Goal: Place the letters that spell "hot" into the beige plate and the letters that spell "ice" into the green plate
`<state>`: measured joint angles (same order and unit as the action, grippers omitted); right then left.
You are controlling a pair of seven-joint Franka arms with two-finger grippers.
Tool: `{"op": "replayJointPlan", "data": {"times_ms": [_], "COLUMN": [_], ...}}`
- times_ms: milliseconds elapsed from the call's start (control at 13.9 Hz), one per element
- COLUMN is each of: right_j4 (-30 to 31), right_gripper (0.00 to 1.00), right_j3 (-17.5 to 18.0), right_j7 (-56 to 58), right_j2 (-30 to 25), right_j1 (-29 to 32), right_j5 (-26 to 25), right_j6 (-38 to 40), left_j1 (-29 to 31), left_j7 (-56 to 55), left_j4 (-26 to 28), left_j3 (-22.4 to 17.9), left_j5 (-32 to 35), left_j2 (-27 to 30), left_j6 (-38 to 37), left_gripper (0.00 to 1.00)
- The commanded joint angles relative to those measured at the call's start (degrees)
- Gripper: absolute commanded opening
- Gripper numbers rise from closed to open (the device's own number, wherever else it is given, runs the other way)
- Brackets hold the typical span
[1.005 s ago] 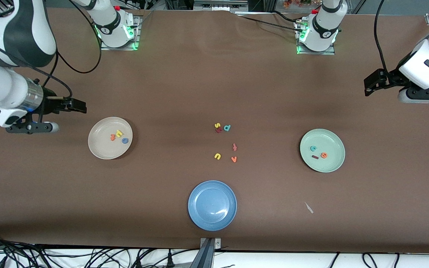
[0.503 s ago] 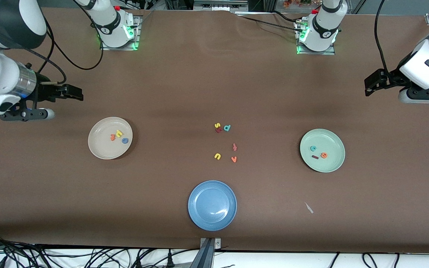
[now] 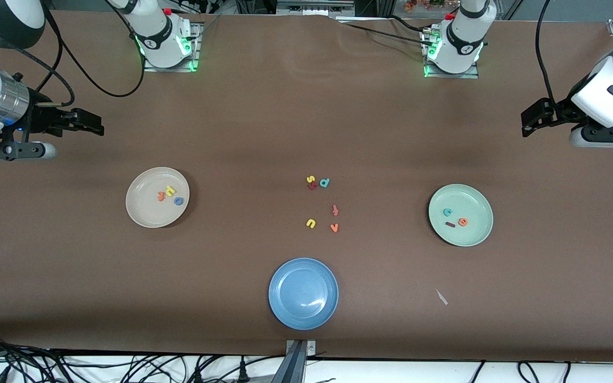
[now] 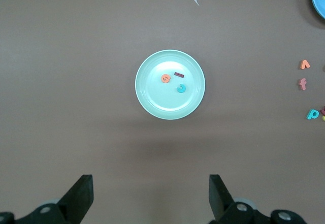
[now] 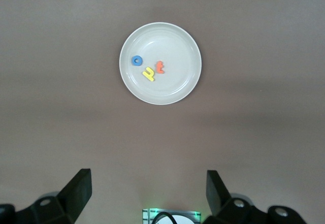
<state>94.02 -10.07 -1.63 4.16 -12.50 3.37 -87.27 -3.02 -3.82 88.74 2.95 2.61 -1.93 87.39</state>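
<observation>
Table (image 3: 264,122) with 3 plates and scattered foam letters. Beige plate (image 3: 141,213), toward the right arm's end of the table, holds the yellow "h" (image 3: 170,190), blue "o" (image 3: 179,200) and orange "t" (image 3: 161,196), close together inside its rim. Green plate (image 3: 471,234), toward the left arm's end, holds the teal "c" (image 3: 447,212), orange "e" (image 3: 463,222) and dark red "i" (image 3: 450,224). Blue plate (image 3: 303,314) lies between the 2 and nearer to the front camera. Loose letters rest on the table between the beige and green plates: yellow "s" (image 3: 310,179), dark red letter (image 3: 313,185) touching it, teal "d" (image 3: 324,183), reddish "f" (image 3: 335,210), yellow hooked letter (image 3: 311,223) and orange "v" (image 3: 334,227). Small pale scrap (image 3: 441,297) lies nearer to the camera than the green plate. Right gripper (image 3: 96,123) hangs above bare table, jaws spread and holding nothing. Left gripper (image 3: 525,123) hangs likewise at its own end, jaws apart and empty.
</observation>
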Motion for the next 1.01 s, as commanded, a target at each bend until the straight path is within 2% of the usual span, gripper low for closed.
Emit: {"op": "replayJointPlan", "data": {"times_ms": [0,144,503,934], "right_j4": [-0.5,-0.2,-0.2,-0.7], "right_gripper": [1.00,1.00,1.00,1.00], "right_j3": [0.6,1.0,6.5,6.6], "right_j7": [-0.3,-0.9,-1.1,-1.4], "right_j2": [-0.7,-1.0,-2.1,-0.8], "right_j1": [2.7,3.4,8.4,8.2], "right_j5": [-0.6,-0.6,-3.0,-3.3], "right_j6": [1.2,1.0,0.6,0.8], "left_j1": [0.3,0.3,0.3,0.3], "left_j7": [1.4,1.4,1.4,1.4], "left_j4": [-0.3,-0.3,-0.3,-0.3], "left_j3": [-0.1,-0.1,-0.1,-0.1], "left_j5": [-0.9,-0.9,-0.9,-0.9], "left_j2": [0.6,0.6,0.6,0.5], "left_j6": [-1.0,-1.0,-1.0,-1.0], "left_gripper": [1.00,1.00,1.00,1.00]}}
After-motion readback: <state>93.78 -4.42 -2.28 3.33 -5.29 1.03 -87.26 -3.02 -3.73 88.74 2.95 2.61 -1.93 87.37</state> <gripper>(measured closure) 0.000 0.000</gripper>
